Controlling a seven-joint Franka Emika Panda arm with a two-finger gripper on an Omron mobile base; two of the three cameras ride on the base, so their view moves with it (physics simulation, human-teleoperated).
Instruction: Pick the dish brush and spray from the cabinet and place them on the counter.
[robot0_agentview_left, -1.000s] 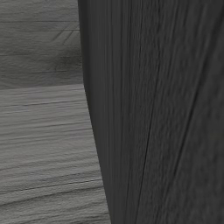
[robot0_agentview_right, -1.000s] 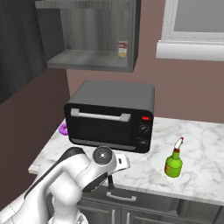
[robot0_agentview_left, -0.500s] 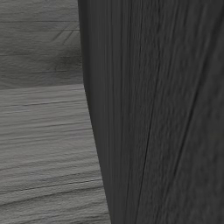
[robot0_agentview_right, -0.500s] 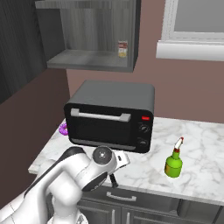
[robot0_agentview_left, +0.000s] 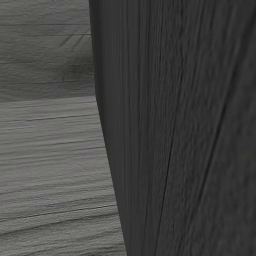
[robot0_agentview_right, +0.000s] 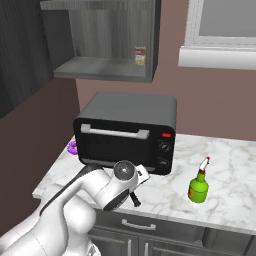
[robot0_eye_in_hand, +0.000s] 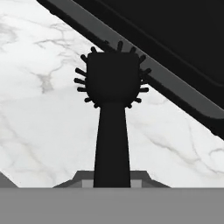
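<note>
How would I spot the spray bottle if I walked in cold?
Find the black toaster oven on the marble counter. To its right, apart from it, stands the spray bottle: squat green body, white nozzle with red, upright, nothing beside it.

Soft, even light with faint shadows on the counter (robot0_agentview_right: 230, 165). Up close the brush (robot0_eye_in_hand: 113, 83) looks pure black, perhaps backlit. Dark wood panels (robot0_agentview_left: 190, 125) look streaky, blurred.
</note>
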